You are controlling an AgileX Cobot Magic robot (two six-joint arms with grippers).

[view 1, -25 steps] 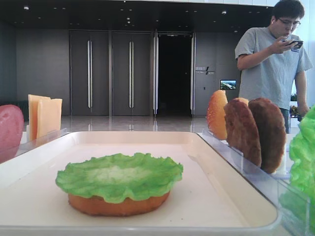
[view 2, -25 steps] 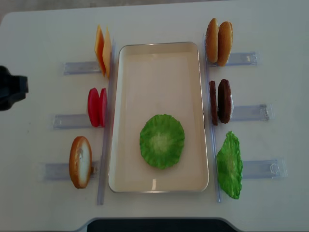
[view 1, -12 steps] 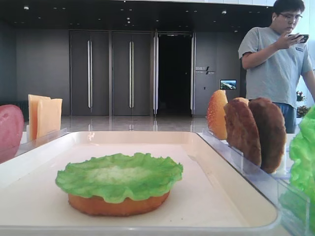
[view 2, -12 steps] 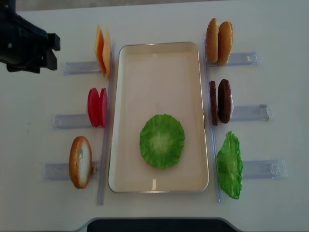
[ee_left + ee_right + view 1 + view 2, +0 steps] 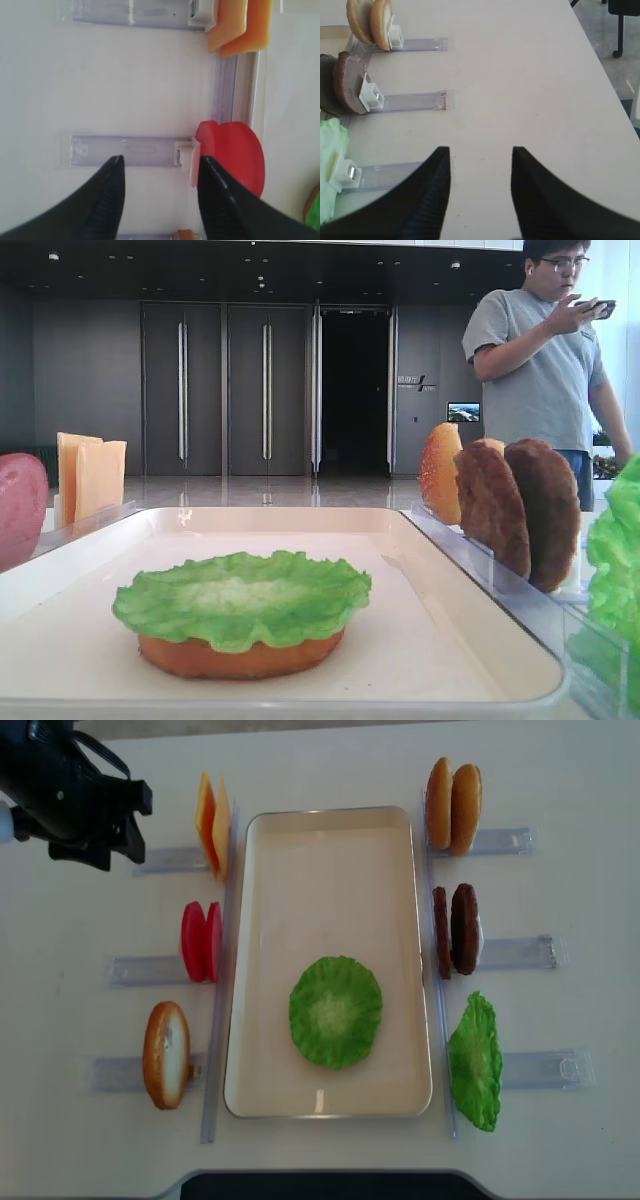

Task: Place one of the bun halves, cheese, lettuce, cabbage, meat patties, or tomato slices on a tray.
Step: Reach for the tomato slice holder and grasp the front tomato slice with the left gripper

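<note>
Showed the left gripper (image 5: 160,160) with fingers part open and nothing between them, hanging over a clear rack (image 5: 125,150). Had the tomato slices (image 5: 235,155) at 3 o'clock of the finger gap in the left wrist view, just beyond the rack's end clip, and the cheese (image 5: 240,25) at 1 o'clock. From overhead, placed this gripper at 10 o'clock of the tray (image 5: 330,900), with the cheese close at its 3 o'clock. Had swung there from the table's left edge within the last second, opening on the way. Read as an approach to a next ingredient from the left-hand racks, probably cheese or tomato; no contact yet.

Showed the right gripper (image 5: 481,165) also parted and empty, well above bare table (image 5: 520,75), with the meat patties (image 5: 345,82) at its 10 o'clock.

On the tray, toward 6 o'clock, held a lettuce leaf (image 5: 336,1012) lying flat on a bun half (image 5: 240,658); unchanged over that second. Left two layers placed and the remaining pieces upright in their racks.
</note>
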